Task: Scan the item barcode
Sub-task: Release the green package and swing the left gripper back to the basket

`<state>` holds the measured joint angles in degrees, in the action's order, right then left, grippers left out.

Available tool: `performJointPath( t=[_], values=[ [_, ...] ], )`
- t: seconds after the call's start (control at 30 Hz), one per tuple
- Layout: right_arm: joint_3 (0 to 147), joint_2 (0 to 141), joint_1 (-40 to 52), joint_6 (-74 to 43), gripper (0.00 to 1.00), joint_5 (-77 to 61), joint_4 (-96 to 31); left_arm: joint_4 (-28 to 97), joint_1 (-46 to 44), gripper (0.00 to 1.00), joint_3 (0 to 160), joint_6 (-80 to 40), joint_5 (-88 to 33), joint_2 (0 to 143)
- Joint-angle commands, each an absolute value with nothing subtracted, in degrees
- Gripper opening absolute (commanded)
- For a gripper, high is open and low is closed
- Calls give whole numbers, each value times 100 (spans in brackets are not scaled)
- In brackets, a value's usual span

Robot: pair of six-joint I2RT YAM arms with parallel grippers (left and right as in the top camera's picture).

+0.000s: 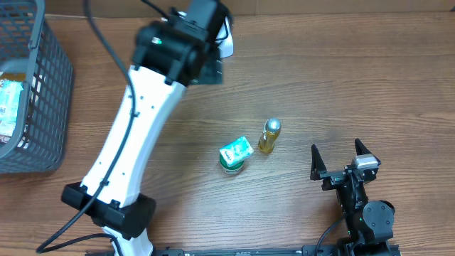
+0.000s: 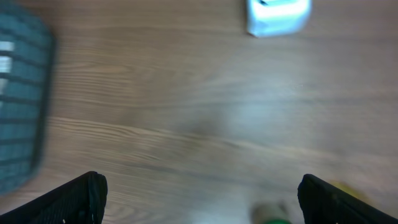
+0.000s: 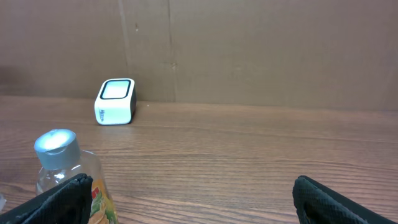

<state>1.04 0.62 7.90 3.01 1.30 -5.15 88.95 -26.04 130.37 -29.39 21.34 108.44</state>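
Note:
Two items sit mid-table: a green-and-white pack [image 1: 234, 154] and, just to its right, a small yellow bottle with a silver cap [image 1: 269, 136]. No barcode shows on either. The white scanner [image 1: 227, 40] stands at the table's far edge. My left gripper [image 2: 202, 200] hangs open and empty high over the bare wood, between the scanner [image 2: 278, 15] and the pack [image 2: 273, 215]; this view is blurred. Low at the front right, my right gripper [image 1: 336, 151] is open and empty. The bottle [image 3: 67, 174] stands by its left finger [image 3: 57, 202], and the scanner [image 3: 115, 101] is far ahead.
A grey wire basket [image 1: 32, 99] with a packet inside stands at the left edge. The white left arm [image 1: 131, 128] slants across the table's left half. A brown cardboard wall [image 3: 249, 50] backs the table.

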Motion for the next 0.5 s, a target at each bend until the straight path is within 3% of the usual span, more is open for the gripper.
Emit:
performJointPath(
  t=[0.0, 0.47],
  values=[
    [45, 16, 775, 307, 100, 119, -480, 8936, -2185, 100, 13229, -2825, 2700, 10857],
    [45, 16, 775, 307, 100, 119, -478, 8466, -137, 100, 13229, -2762, 2582, 10829]
  ],
)
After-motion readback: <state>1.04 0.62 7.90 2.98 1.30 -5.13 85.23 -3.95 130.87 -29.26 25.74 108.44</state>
